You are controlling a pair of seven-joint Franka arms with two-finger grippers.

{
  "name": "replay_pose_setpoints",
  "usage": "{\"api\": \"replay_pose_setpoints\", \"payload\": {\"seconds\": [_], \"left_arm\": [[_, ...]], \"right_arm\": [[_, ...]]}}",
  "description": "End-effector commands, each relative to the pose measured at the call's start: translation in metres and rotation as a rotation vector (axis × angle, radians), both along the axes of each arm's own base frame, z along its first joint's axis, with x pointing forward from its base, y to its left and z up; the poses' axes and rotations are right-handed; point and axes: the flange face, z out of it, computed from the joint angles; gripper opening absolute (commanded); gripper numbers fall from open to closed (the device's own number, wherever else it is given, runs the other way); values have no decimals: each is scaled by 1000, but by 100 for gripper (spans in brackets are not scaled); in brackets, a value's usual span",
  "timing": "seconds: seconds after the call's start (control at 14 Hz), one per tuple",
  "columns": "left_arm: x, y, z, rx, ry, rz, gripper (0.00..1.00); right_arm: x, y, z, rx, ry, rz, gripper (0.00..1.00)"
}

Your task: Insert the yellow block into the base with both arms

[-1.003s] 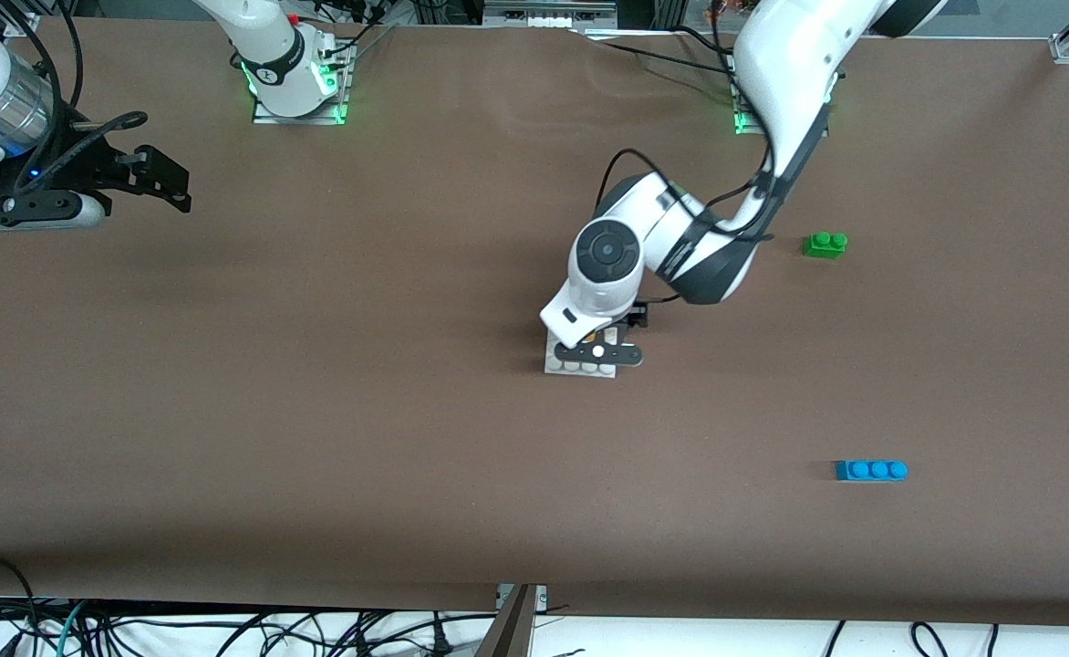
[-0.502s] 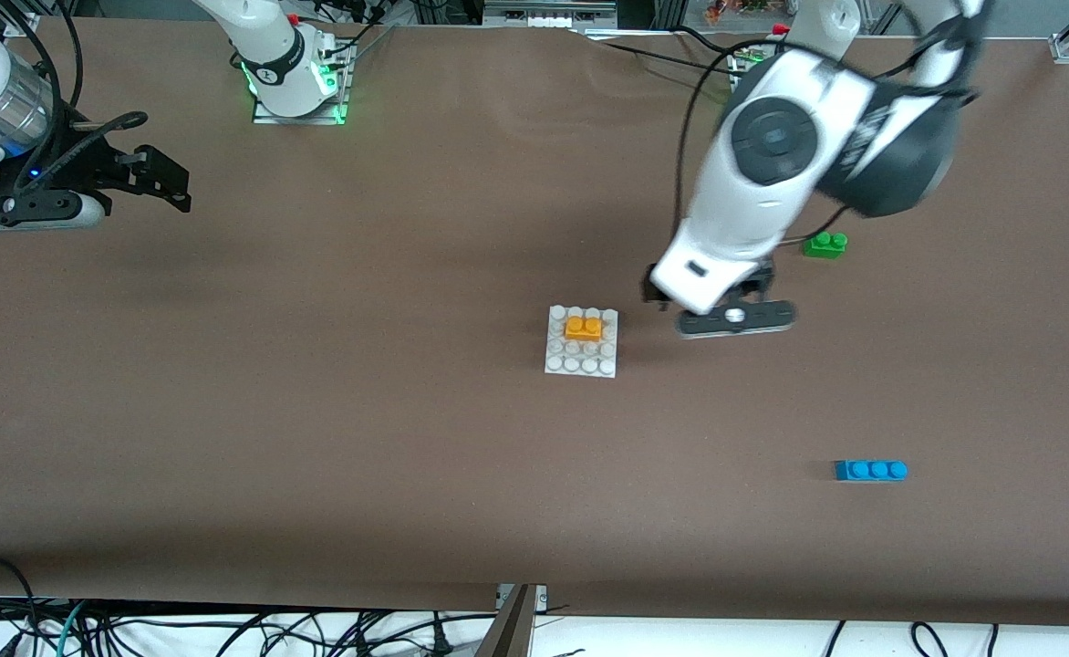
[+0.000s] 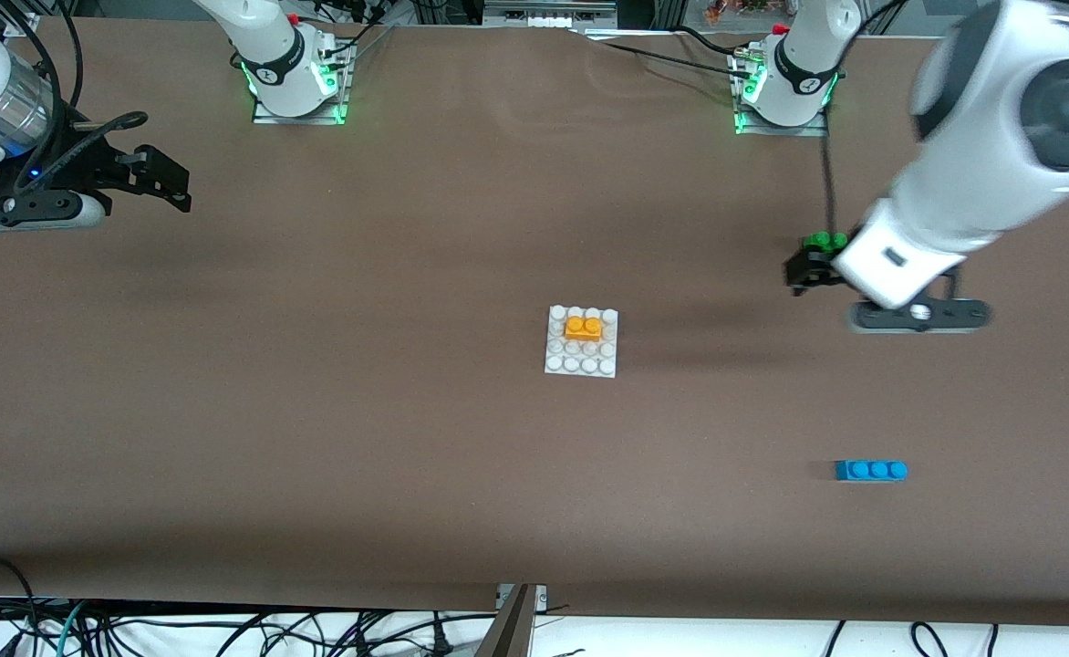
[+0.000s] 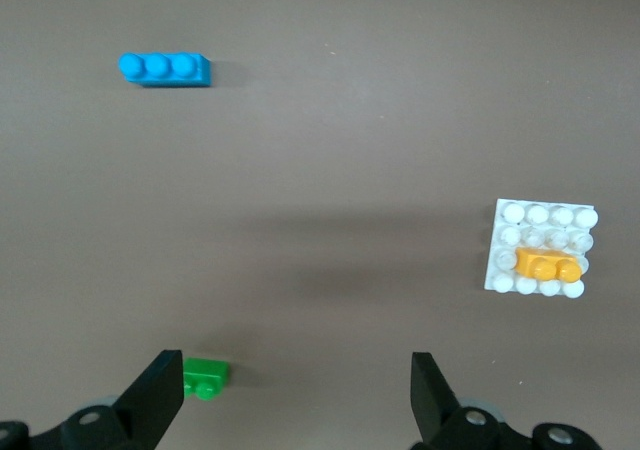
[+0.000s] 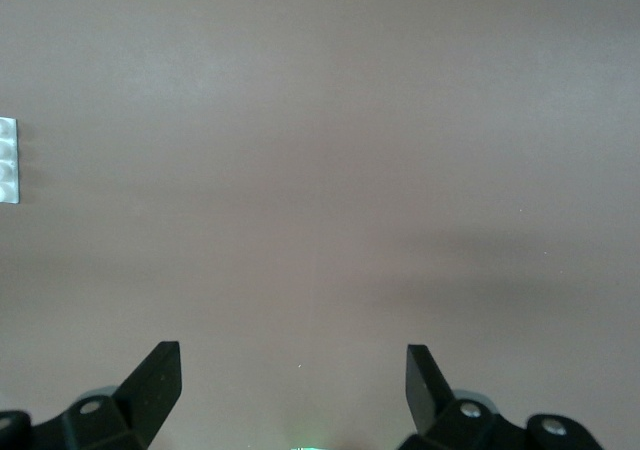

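The yellow block [image 3: 584, 327] sits seated on the white studded base [image 3: 580, 363] at mid table, in the second row from the edge farthest from the front camera. It also shows on the base [image 4: 540, 216] in the left wrist view [image 4: 546, 265]. My left gripper [image 3: 874, 276] is open and empty, up in the air over the table beside the green brick, well apart from the base; its open jaws show in the left wrist view [image 4: 293, 372]. My right gripper [image 3: 162, 181] waits open and empty toward the right arm's end of the table, and its wrist view [image 5: 290, 365] shows only the base's edge [image 5: 8, 160].
A green two-stud brick [image 3: 822, 242] lies toward the left arm's end, partly covered by my left gripper; it also shows in the left wrist view [image 4: 205, 376]. A blue three-stud brick [image 3: 870, 470] lies nearer the front camera.
My left gripper was down on the base over the yellow block; it has let go, lifted and swung toward the left arm's end. The block stays on the base. The right arm has not moved.
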Motion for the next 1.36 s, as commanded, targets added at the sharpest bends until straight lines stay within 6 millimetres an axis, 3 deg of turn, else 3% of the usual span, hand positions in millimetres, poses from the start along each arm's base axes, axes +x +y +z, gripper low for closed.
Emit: {"api": "replay_pose_setpoints", "payload": {"seconds": [0.0,0.22,0.29,0.86,1.29], "left_arm": [[-29,43,15,-13,-8,-59,100],[-75,61,24,7,-7,-74,100],[-78,61,25,9,-4,-70,100],[-66,84,25,-34,4,-20,100],[-62,82,26,-30,19,-22,100]], "right_arm": [[-6,0,4,0,4,5,99],[-5,-1,5,0,3,3,99],[-5,0,5,0,3,5,99],[-6,-1,5,0,3,3,99],[-5,-2,4,-1,6,2,99]]}}
